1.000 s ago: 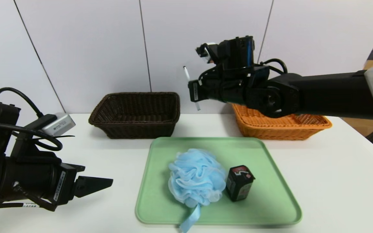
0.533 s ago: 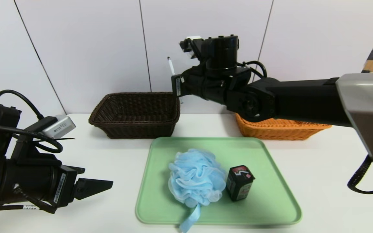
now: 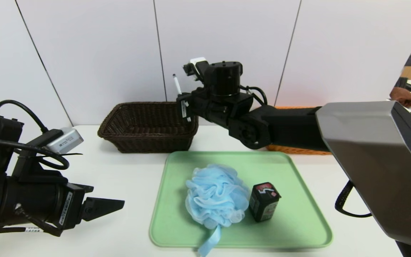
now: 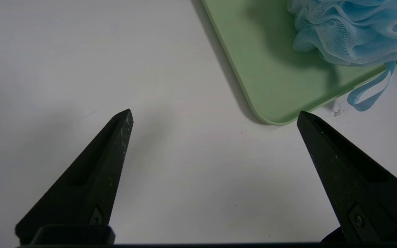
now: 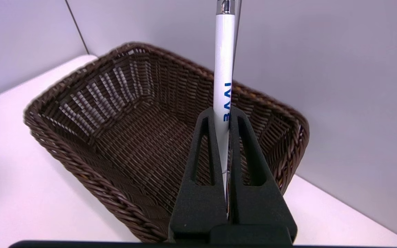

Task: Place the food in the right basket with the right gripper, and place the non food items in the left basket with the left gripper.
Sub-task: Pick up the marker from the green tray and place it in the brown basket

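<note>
Right gripper [image 5: 223, 113] raised over the near right rim of the dark brown wicker basket [image 3: 149, 125], jaws clamped on an upright white pen [image 5: 223, 72] with blue lettering; pen tip end up, barrel pinched between both fingers; same pen [image 3: 176, 85] seen from the head view standing above the gripper against the white wall panels [image 3: 84, 53].

Right arm stretched across from the right, hiding most of the orange wicker basket [image 3: 298, 149]; only a strip of its front rim visible beneath the arm.

Left gripper [image 4: 215, 117] low over the white surface [image 3: 127, 171], just off the left near corner of the tray, jaws spread wide and holding nothing; in the head view seen at far left [image 3: 114, 204], pointing toward the tray.

Green tray [image 3: 294, 228] on the surface in front of both baskets; on it a light blue bath pouf [image 3: 217, 197], its ribbon loop hanging over the near tray edge; just beside it on the right, a small black food carton with a red-and-white top, touching or nearly touching the pouf.

Brown basket apparently holding nothing in the right wrist view.
</note>
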Motion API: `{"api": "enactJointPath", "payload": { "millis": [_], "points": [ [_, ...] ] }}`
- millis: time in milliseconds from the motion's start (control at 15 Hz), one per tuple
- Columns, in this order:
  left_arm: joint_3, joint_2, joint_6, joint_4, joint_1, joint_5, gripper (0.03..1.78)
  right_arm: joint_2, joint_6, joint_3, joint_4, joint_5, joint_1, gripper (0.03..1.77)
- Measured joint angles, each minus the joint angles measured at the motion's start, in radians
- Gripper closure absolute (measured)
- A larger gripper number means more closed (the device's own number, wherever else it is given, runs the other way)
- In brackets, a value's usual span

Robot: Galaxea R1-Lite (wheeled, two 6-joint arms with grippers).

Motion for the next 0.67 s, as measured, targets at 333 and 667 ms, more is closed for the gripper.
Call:
{"api": "enactJointPath", "payload": {
  "millis": [333, 667],
  "points": [
    [0.004, 0.000, 0.000, 0.000, 0.000, 0.000, 0.12, 0.038, -0.009, -0.001, -0.010, 0.004, 0.002, 1.70],
    [0.008, -0.005, 0.000, -0.001, 0.000, 0.000, 0.12, 0.051, -0.022, -0.002, -0.024, 0.012, 0.007, 1.70]
  ]
}}
